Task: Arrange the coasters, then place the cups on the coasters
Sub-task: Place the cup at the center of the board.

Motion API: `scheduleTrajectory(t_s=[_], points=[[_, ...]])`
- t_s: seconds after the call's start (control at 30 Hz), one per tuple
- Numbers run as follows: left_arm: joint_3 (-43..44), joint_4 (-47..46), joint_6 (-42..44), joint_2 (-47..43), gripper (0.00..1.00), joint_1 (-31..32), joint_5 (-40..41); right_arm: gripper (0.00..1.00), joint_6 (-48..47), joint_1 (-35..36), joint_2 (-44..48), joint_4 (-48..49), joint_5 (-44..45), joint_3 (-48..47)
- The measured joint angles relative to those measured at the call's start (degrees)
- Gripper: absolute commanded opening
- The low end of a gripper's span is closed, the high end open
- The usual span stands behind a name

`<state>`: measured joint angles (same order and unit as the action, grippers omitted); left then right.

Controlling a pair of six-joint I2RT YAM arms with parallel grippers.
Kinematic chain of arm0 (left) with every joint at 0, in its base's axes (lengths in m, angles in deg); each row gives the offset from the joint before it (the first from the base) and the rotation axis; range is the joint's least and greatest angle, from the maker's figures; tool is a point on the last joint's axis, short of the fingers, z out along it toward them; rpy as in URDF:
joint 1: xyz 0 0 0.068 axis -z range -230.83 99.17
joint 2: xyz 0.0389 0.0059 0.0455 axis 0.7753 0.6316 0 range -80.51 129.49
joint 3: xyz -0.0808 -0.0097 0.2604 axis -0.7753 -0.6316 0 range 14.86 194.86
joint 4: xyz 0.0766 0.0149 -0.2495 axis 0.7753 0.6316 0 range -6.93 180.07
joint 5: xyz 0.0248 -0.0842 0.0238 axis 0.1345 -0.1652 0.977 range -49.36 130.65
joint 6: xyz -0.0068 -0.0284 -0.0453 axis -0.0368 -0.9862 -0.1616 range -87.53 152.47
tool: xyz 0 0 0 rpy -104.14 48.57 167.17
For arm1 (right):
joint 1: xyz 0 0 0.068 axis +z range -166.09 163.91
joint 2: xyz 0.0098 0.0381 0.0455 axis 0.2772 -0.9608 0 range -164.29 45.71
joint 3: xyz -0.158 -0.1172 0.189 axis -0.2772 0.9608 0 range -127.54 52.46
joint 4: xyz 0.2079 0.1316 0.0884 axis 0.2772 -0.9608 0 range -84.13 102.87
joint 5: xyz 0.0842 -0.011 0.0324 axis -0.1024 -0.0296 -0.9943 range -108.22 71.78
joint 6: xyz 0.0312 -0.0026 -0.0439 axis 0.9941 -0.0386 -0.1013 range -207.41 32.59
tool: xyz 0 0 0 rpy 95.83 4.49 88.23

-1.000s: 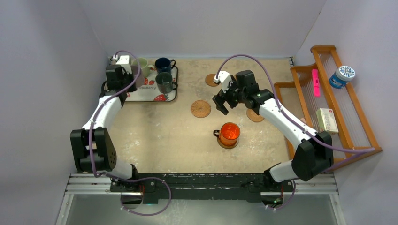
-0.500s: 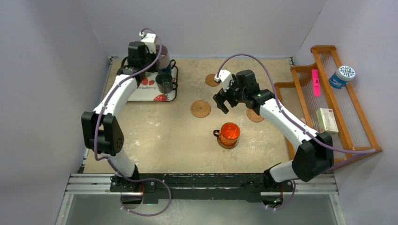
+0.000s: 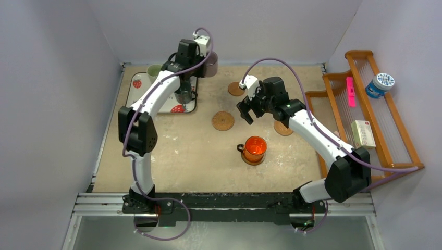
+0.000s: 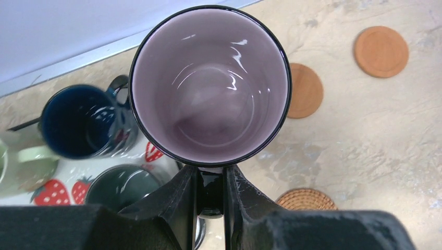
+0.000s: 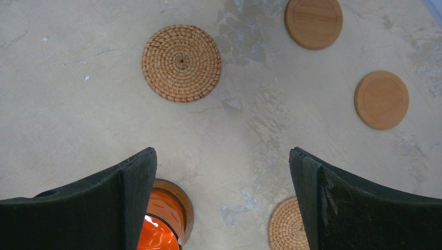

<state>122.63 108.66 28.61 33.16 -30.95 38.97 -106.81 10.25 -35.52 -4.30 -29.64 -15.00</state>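
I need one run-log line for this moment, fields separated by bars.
left jaws: shut on mauve cup handle | right jaws: open, empty | orange cup: on coaster

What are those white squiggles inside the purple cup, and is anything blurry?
Left wrist view: glare on the glossy inside of the mauve cup, nothing smeared. Right wrist view: woven coaster crisp, the right hand just dark shapes. Top view: even light, faint shadows.

Glossy glaze gleams inside the mauve mug, highlights on smooth ceramic. The orange mug has the same wet shine. The woven coaster looks rough and fibrous, the plain coaster smooth, matt wood. The tabletop is matt, mottled, stone-like. The rack is smooth orange-brown wood.
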Motion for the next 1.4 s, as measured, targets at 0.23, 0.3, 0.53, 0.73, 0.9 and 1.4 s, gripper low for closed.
scheduleTrajectory(t_s=[0.23, 0.3, 0.53, 0.73, 0.9, 1.4], points=[[6.84, 1.62, -0.24, 6.47, 0.0, 3.08, 0.81, 0.99, 0.52, 0.0, 0.0, 0.48, 0.44, 0.0], [7.26, 2.27, -0.72, 7.98, 0.0, 3.3, 1.46, 0.99, 0.55, 0.0, 0.0, 0.59, 0.44, 0.0], [7.17, 3.96, -2.62, 11.69, 0.0, 3.34, 3.65, 0.99, 0.55, 0.0, 0.22, 0.81, 0.46, 0.0], [6.73, 4.2, -4.11, 12.22, 0.0, 3.34, 3.3, 0.99, 0.55, 0.0, 0.81, 0.98, 0.46, 0.0], [6.62, 4.11, -4.87, 12.59, 0.0, 3.34, 2.95, 0.99, 0.55, 0.0, 0.96, 1.03, 0.46, 0.02], [1.84, 2.91, -6.21, 13.84, 0.0, 3.41, 2.4, 0.99, 0.5, 0.0, 2.86, 1.25, 0.5, 1.29]])
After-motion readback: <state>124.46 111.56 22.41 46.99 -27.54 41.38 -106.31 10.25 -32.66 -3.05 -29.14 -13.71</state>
